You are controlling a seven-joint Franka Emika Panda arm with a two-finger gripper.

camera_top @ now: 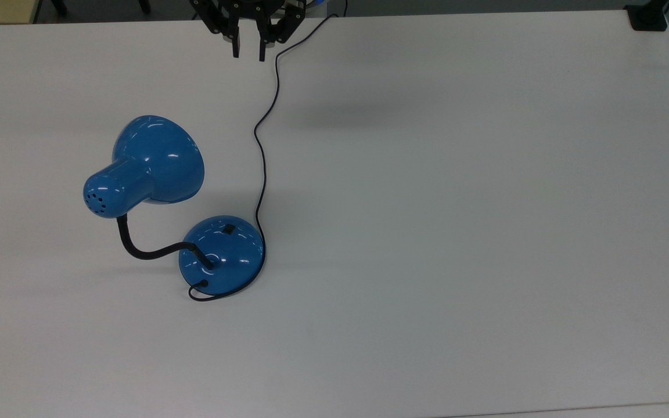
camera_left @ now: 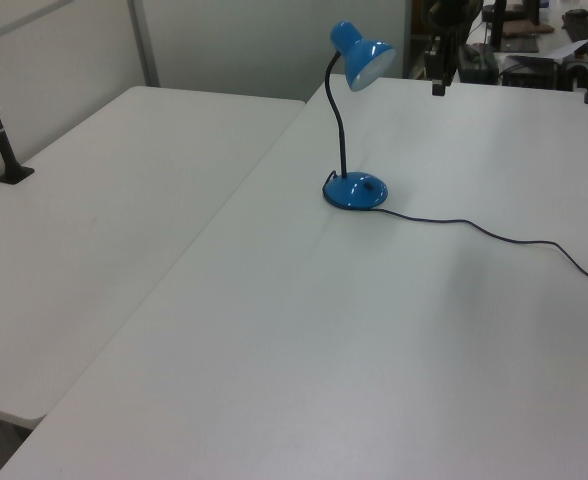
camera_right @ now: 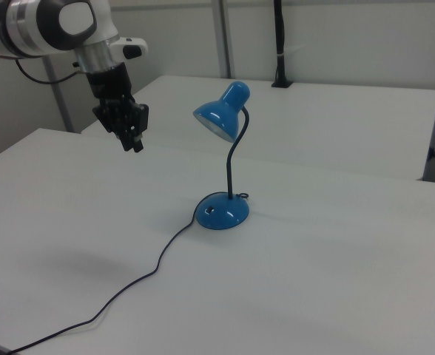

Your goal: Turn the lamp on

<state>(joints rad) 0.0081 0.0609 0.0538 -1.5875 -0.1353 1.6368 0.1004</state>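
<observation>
You have the lamp (camera_top: 221, 255) standing upright on the white desk (camera_top: 456, 232), toward the top view's left. Its round blue base rests flat, with the small black switch (camera_top: 229, 229) on the dome's upper side in the top view. The black gooseneck (camera_right: 231, 166) rises from the base to the bell-shaped shade (camera_right: 219, 116). The thin black cord (camera_top: 262, 151) runs from the base across the desk toward the top view's upper edge. The claw (camera_top: 247, 53) hangs above the desk near that edge, well apart from the lamp, fingers close together with a narrow gap, gripping nothing. No writing is legible.
</observation>
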